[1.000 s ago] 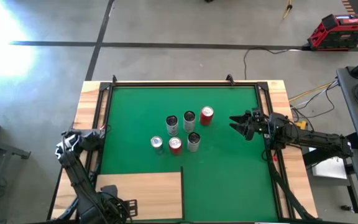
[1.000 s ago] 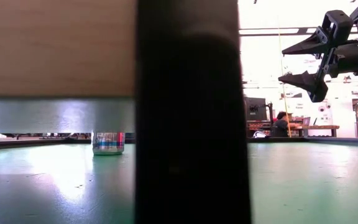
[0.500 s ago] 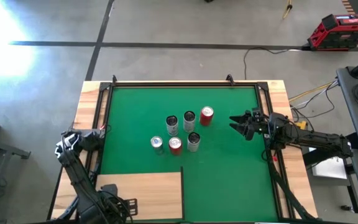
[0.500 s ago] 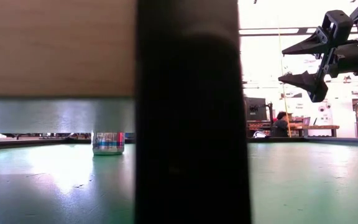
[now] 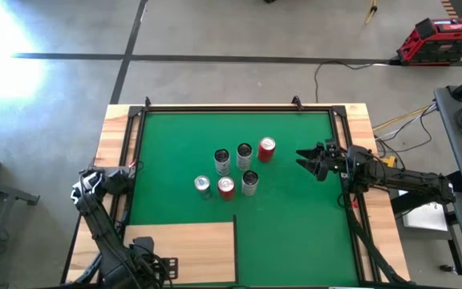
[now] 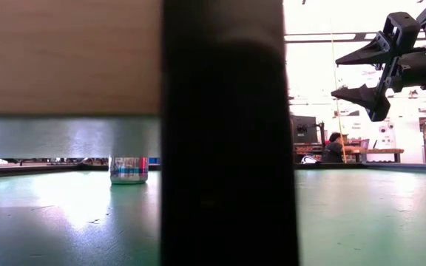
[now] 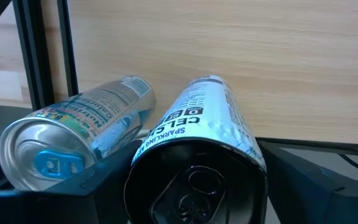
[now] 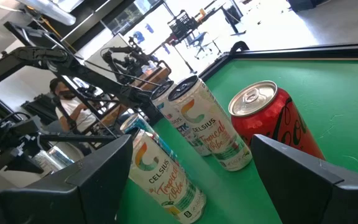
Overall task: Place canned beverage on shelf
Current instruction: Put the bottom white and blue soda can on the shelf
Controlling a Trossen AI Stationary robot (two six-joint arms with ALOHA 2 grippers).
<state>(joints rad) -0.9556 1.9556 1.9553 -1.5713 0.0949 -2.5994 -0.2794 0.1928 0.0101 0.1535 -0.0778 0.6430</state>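
1. Green felt covers the table at the middle of the overhead frame, edged by a wooden rim, with grey floor around it.
2. Six upright cans cluster at the centre of the felt; the red can stands at the cluster's upper right.
3. At the lower left of the overhead frame lies the shelf, a pale wooden panel on the near edge of the felt.
4. From the frame's right side the right gripper hangs above the felt, near the red can but apart from it, its fingers spread and holding nothing.
5. At the lower left the left arm folds down beside the shelf; its gripper faces the wooden panel.
6. Two cans stand upright there: a white can between the dark fingers and a silver can just beside it.
7. Whether those fingers press the white can, I cannot tell.
8. A person sits far behind the table in the level view.
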